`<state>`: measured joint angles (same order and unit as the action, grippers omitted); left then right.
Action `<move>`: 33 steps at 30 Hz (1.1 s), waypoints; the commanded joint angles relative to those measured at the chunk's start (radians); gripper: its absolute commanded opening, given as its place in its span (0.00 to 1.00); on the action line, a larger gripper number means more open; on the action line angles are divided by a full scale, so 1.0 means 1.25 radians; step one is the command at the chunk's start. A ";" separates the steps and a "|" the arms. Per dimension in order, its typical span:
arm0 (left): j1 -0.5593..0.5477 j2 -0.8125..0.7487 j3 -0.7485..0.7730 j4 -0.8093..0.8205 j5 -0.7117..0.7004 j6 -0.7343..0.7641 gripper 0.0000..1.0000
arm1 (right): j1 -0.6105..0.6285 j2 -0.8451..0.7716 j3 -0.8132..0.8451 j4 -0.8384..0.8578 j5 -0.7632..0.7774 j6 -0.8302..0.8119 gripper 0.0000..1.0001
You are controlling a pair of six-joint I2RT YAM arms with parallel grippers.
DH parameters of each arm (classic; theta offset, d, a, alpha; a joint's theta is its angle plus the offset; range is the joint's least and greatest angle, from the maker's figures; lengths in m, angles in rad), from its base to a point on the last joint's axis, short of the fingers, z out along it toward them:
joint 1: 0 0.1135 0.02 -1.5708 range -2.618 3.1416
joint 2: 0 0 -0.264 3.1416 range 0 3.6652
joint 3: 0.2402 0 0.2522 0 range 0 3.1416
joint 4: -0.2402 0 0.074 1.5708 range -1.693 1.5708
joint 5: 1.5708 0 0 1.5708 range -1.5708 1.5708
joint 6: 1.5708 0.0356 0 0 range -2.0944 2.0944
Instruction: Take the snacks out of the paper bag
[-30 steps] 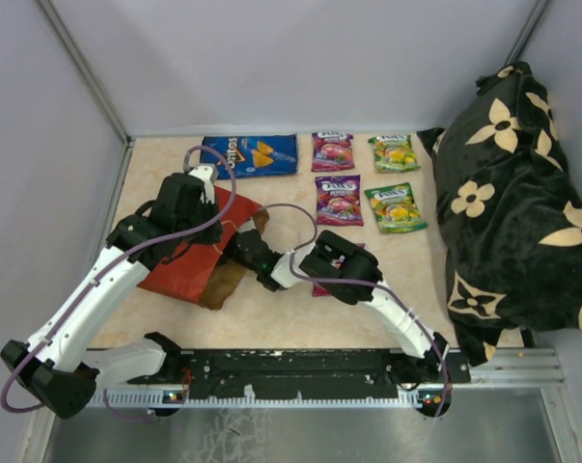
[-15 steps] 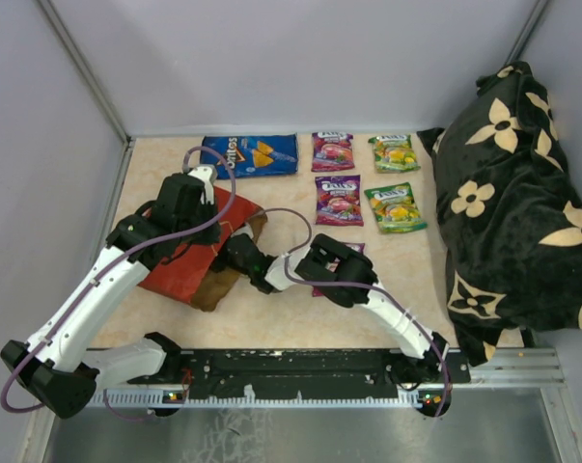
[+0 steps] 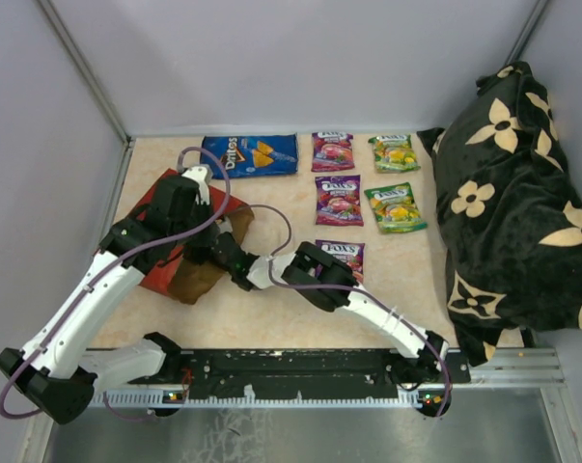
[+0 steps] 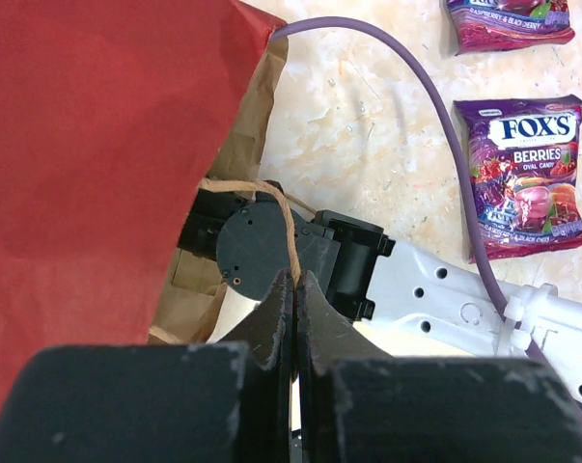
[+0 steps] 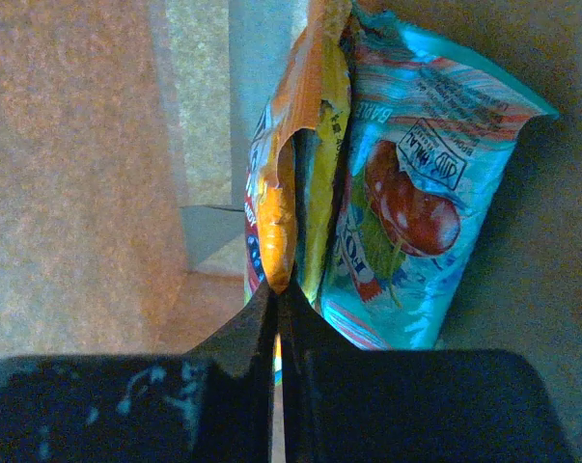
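Red paper bag (image 4: 97,145), L claw (image 4: 296,280) pinching its loop handle (image 4: 289,231), R claw (image 5: 276,289) inside pinching orange packet (image 5: 283,212)

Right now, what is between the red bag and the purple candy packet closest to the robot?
The robot's right arm lies there, stretched past that purple packet into the paper bag. The top view and the left wrist view both show it.

Right arm (image 3: 271,271) in red paper bag (image 3: 157,278)
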<state>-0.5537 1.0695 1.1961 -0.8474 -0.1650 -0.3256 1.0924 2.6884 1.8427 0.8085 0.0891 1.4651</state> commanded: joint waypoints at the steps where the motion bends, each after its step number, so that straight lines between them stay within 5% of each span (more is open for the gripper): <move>1: 0.011 -0.022 0.015 -0.017 -0.016 -0.005 0.00 | 0.005 -0.001 0.054 0.056 -0.003 -0.031 0.00; 2: 0.012 -0.025 0.015 -0.020 -0.020 -0.004 0.00 | 0.005 -0.024 0.026 0.055 -0.005 -0.044 0.01; 5: 0.020 -0.031 0.015 -0.027 -0.031 0.001 0.00 | 0.005 -0.132 -0.118 0.060 0.004 -0.069 0.42; 9: 0.029 -0.035 0.015 -0.026 -0.039 0.008 0.00 | 0.002 -0.273 -0.314 0.071 0.042 -0.071 0.57; 16: 0.034 -0.027 0.023 -0.025 -0.043 0.009 0.00 | -0.007 -0.373 -0.368 -0.193 0.034 -0.010 0.49; 23: 0.034 -0.029 0.026 -0.030 -0.036 0.004 0.00 | 0.004 -0.314 -0.276 -0.367 0.018 0.033 0.35; 33: 0.034 -0.031 0.010 -0.017 -0.018 0.001 0.00 | 0.011 -0.189 -0.098 -0.471 0.015 0.049 0.35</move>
<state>-0.5186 1.0424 1.1965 -0.8711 -0.2028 -0.3187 1.0916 2.3917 1.6039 0.2893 0.1028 1.5078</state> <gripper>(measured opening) 0.008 0.349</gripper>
